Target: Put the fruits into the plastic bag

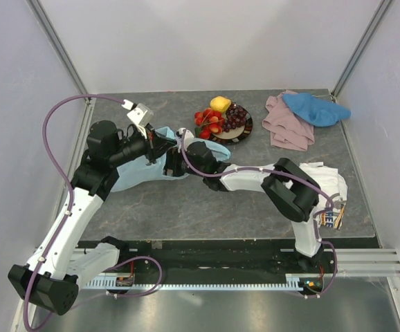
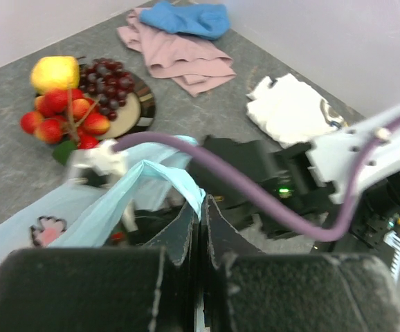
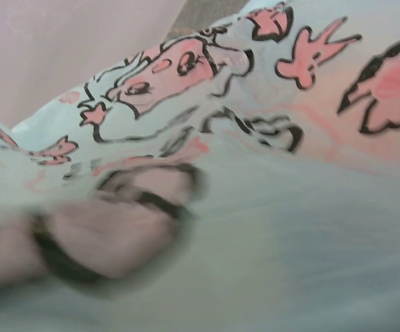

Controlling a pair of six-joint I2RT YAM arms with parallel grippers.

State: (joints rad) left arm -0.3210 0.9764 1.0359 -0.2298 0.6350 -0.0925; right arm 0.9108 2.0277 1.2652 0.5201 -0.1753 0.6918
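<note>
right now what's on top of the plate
On the plate: dark grapes, a heap of small red fruits, a yellow lemon at the edge; anything under the heap is covered.

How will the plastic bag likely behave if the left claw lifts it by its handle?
Probably floppy: the plastic bag drapes limp by its handle from the shut left claw. Likely very light, since the film looks thin and translucent in the right wrist view. It may slump shut rather than hold open, as it hangs from the left claw.
</note>
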